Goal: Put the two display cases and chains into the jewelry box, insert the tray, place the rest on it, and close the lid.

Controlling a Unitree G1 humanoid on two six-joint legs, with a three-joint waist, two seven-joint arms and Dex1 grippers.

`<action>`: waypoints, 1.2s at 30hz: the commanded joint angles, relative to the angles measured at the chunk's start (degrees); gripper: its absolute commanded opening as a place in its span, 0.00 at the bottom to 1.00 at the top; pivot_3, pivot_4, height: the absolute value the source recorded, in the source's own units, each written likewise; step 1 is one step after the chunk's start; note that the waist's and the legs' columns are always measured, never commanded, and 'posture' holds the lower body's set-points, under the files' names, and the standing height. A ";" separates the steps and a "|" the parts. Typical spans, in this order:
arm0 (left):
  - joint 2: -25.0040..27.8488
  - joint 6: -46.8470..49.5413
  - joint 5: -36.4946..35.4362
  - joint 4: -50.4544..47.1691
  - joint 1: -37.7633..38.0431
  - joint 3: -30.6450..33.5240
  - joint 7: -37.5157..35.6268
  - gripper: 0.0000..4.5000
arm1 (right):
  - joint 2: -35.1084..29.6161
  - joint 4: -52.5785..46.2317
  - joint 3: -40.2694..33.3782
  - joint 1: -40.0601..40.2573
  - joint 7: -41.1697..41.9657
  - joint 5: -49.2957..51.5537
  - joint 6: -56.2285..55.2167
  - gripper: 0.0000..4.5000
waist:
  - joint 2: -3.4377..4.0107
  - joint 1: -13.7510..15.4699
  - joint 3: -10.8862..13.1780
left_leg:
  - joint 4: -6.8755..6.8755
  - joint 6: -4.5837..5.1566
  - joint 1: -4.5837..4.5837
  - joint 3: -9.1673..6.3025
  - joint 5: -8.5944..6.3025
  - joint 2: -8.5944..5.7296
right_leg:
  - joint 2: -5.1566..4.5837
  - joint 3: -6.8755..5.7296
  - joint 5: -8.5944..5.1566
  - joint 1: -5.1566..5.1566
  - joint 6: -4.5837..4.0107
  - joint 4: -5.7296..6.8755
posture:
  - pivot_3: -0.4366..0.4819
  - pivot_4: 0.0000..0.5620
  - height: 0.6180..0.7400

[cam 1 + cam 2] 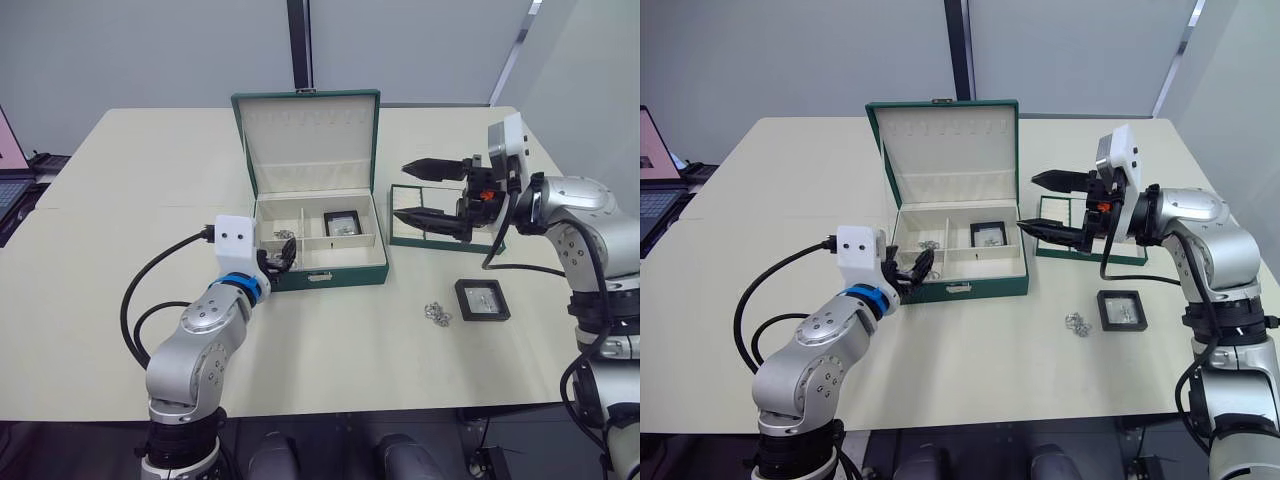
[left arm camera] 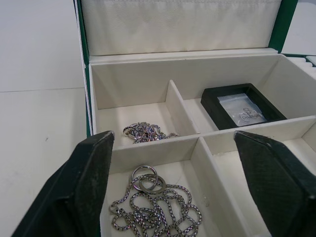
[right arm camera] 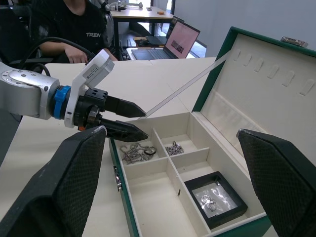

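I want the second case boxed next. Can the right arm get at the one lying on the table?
Probably yes: the display case lies uncovered on the table near the open right gripper, with only a chain beside it.

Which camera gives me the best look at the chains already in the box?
The left wrist view: two chains lie close up in separate left compartments. The right wrist view shows both smaller; the eye views show only a glint.
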 commanded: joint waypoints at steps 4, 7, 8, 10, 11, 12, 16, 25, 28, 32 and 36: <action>1.18 -1.72 -0.48 -0.44 -1.22 1.88 -1.86 1.00 | -2.26 -3.20 -1.92 0.41 1.84 2.96 1.45 1.00 | 0.00 0.00 0.00 | 0.00 0.00 0.00 0.00 0.00 0.00 | 0.00 0.00 0.00 0.00 0.00 0.00 | 0.48 0.27 1.00; 1.13 -1.78 -0.44 -0.16 -1.83 2.09 -2.01 1.00 | -2.50 -3.13 -1.56 0.71 2.22 3.13 1.45 1.00 | 0.00 0.00 0.00 | 0.00 0.00 0.00 0.00 0.00 0.00 | 0.00 0.00 0.00 0.00 0.00 0.00 | 0.48 0.27 1.00; 1.08 -2.06 -0.41 -0.29 -2.00 1.95 -2.19 1.00 | -2.45 -2.77 -1.39 0.55 2.40 2.97 1.28 1.00 | 0.00 0.00 0.00 | 0.00 0.00 0.00 0.00 0.00 0.00 | 0.00 -0.01 0.00 0.00 0.00 0.00 | 0.48 0.27 1.00; 2.35 -3.37 0.31 -0.76 -2.08 0.75 -3.56 1.00 | -2.45 -1.99 -1.24 0.08 2.81 2.64 1.01 1.00 | 0.00 -0.01 0.00 | 0.00 0.00 0.00 0.00 0.00 0.00 | 0.00 0.00 0.00 0.00 0.00 0.00 | 0.48 0.27 1.00; 2.38 -3.72 -0.17 -1.07 -2.09 1.29 -3.96 1.00 | -2.59 -1.58 -1.32 -0.24 3.08 2.63 1.06 1.00 | 0.00 -0.01 0.00 | 0.00 0.00 0.00 0.00 0.00 0.00 | 0.00 0.00 0.00 0.00 0.00 0.00 | 0.48 0.27 1.00; 2.44 -4.19 -1.06 -1.45 -2.05 1.99 -4.80 1.00 | -2.77 -1.27 -1.45 -0.45 3.36 2.71 1.18 1.00 | 0.00 -0.01 0.00 | 0.00 0.00 0.00 0.00 0.00 0.00 | 0.00 0.00 0.00 0.00 0.00 0.00 | 0.48 0.27 1.00; 4.67 -6.04 -5.52 -3.45 -1.41 3.75 -11.14 1.00 | -3.69 0.31 -1.75 -1.15 4.75 2.64 1.30 1.00 | 0.00 -0.01 0.01 | 0.00 0.00 0.00 0.00 0.00 0.00 | 0.00 -0.01 0.00 0.00 0.00 -0.01 | 0.48 0.27 1.00; 16.17 -9.00 -16.15 -2.99 2.10 13.45 -26.17 1.00 | -7.83 5.18 -3.60 0.48 5.92 1.13 -0.31 1.00 | -0.03 -0.06 0.06 | 0.00 0.00 0.01 0.01 0.00 0.01 | 0.00 -0.02 0.00 -0.01 0.00 -0.02 | 0.48 0.27 1.00; 23.09 -9.17 -18.51 0.25 3.60 17.66 -32.43 1.00 | -9.49 7.26 -5.31 2.77 5.11 0.39 -1.54 1.00 | -0.04 -0.04 0.06 | 0.00 0.00 0.00 0.00 0.00 0.01 | 0.00 -0.03 0.00 -0.01 0.00 -0.06 | 0.48 0.27 1.00; 29.85 -10.95 -19.89 5.40 5.41 22.26 -38.25 1.00 | -10.85 8.49 -7.24 5.36 4.53 -0.22 -2.44 1.00 | -0.02 -0.04 0.08 | -0.01 0.01 0.01 0.01 0.00 0.00 | -0.02 -0.04 0.00 -0.01 0.00 -0.08 | 0.48 0.27 1.00; 36.93 -16.72 -15.85 15.85 7.45 26.30 -43.61 1.00 | -13.17 10.95 -10.73 9.84 3.58 -1.21 -4.08 1.00 | 0.00 -0.04 0.10 | -0.04 0.01 0.02 0.02 0.00 0.00 | -0.01 -0.06 0.00 -0.04 0.00 -0.07 | 0.48 0.27 1.00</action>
